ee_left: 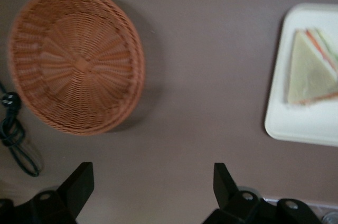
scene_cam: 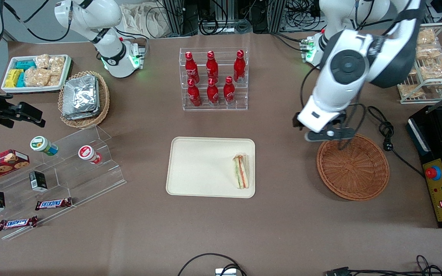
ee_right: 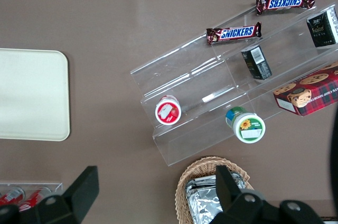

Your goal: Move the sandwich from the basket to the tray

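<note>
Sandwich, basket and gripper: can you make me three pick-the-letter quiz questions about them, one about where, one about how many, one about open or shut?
1. Where is the sandwich?
A. in the basket
B. on the tray
C. on the bare table

2. How many red bottles stand in the clear rack?
A. four
B. six
C. eight

3. How is the gripper?
A. open and empty
B. shut on the sandwich
C. shut on a bottle

Answers:
1. B, the sandwich lies on the tray, at its edge nearest the basket, which holds nothing.
2. B, there are three bottles in each of two rows.
3. A, in the left wrist view its fingers stand wide apart above the table with nothing between them.
</note>
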